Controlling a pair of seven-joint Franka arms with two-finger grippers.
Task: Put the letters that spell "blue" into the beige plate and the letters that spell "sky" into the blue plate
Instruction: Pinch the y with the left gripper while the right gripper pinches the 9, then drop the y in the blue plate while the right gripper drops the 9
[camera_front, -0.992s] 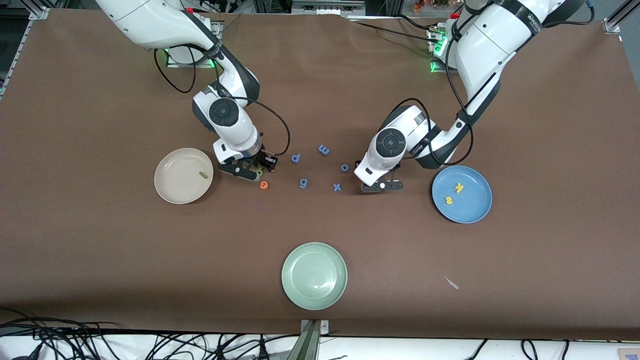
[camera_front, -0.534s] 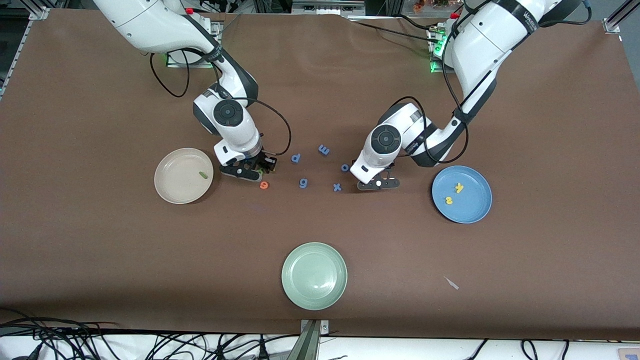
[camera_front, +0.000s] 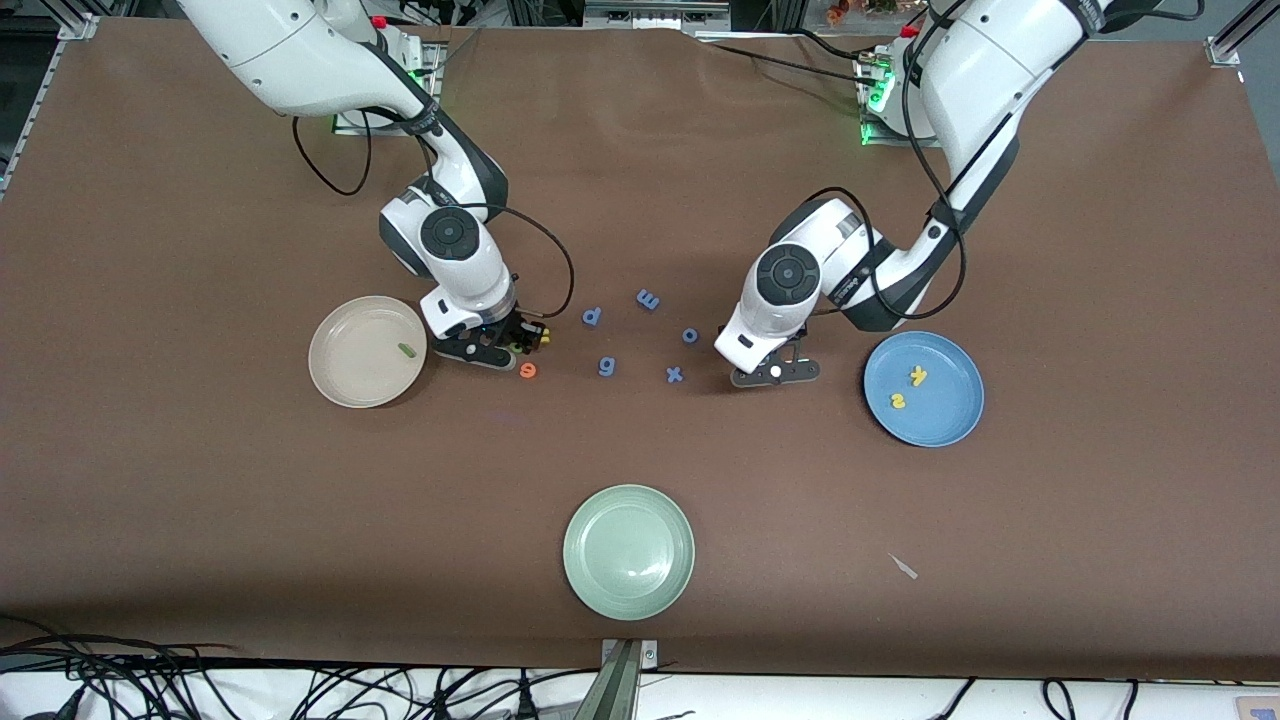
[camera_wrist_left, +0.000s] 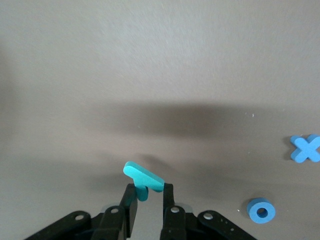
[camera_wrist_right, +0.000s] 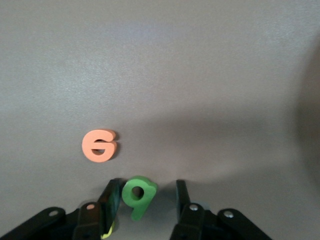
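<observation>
The left gripper (camera_wrist_left: 148, 200) had its jaws pinched on the teal y (camera_wrist_left: 143, 180) near the blue plate (camera_front: 924, 389), where it belonged, while the right gripper (camera_wrist_right: 147, 202), jaws spread, straddled the green b (camera_wrist_right: 138, 194) beside the beige plate (camera_front: 367, 351).

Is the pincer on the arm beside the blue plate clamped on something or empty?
Clamped. The left gripper is shut on the teal y: the left wrist view shows the letter pinched between its two fingers, tilted, over the bare tabletop.

l (camera_front: 406, 350) in the beige plate (camera_front: 340, 385); k (camera_front: 918, 375) and s (camera_front: 898, 401) in the blue plate (camera_front: 950, 425).
</observation>
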